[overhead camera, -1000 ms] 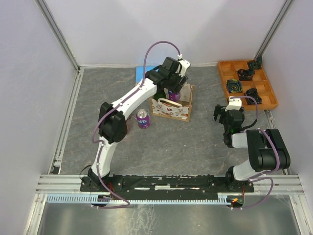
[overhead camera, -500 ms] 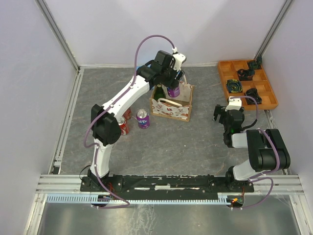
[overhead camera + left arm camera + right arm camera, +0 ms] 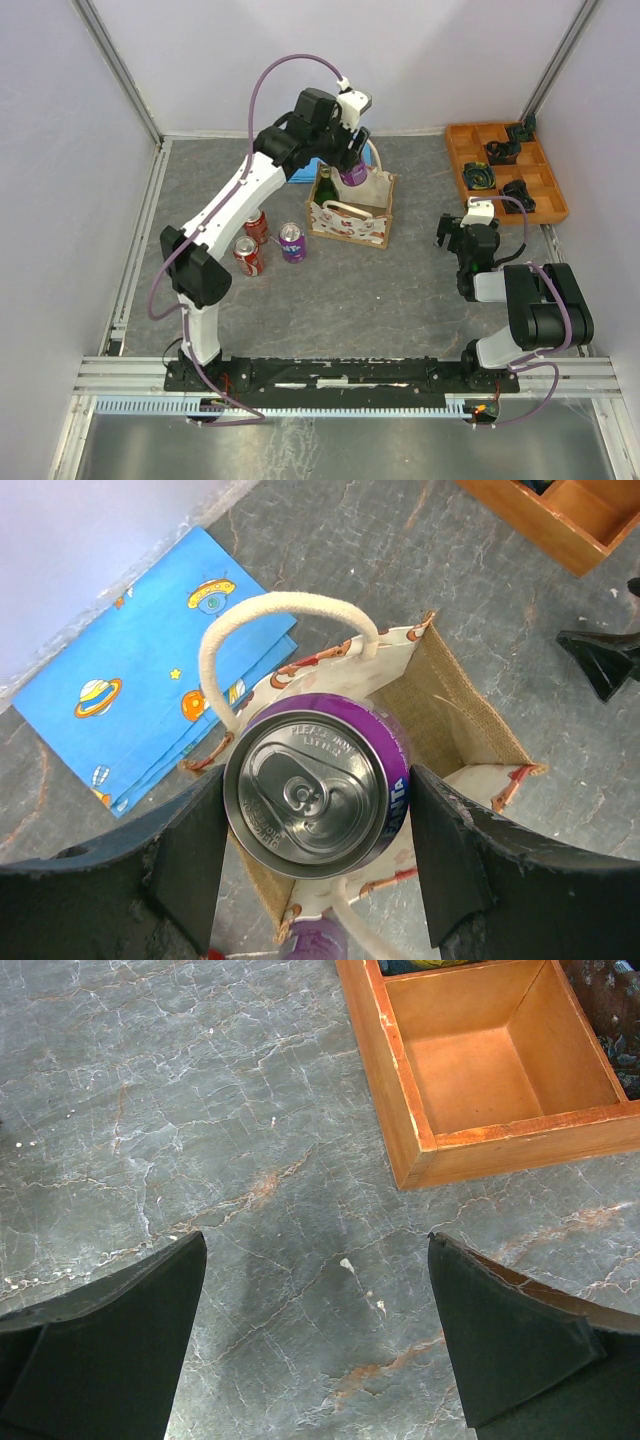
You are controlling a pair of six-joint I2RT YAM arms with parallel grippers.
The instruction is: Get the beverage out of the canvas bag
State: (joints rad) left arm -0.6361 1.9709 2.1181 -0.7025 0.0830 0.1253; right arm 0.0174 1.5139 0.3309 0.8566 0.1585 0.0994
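At 12 o'clock, the left gripper [image 3: 318, 825], clamped on the purple can [image 3: 318, 785], has raised it above the canvas bag [image 3: 350, 212]; removal appears nearly complete.

Likely lab: white-panelled enclosure [image 3: 420, 60], aluminium rails [image 3: 110, 372]

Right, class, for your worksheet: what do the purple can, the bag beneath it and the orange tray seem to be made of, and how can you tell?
Purple can: metal, probably aluminium; shiny silver lid with pull tab, glossy printed side. Canvas bag: woven fabric, matte; coarse tan weave inside, cream cord handles. Orange tray: likely painted or stained wood; flat boards, chipped pale edge.
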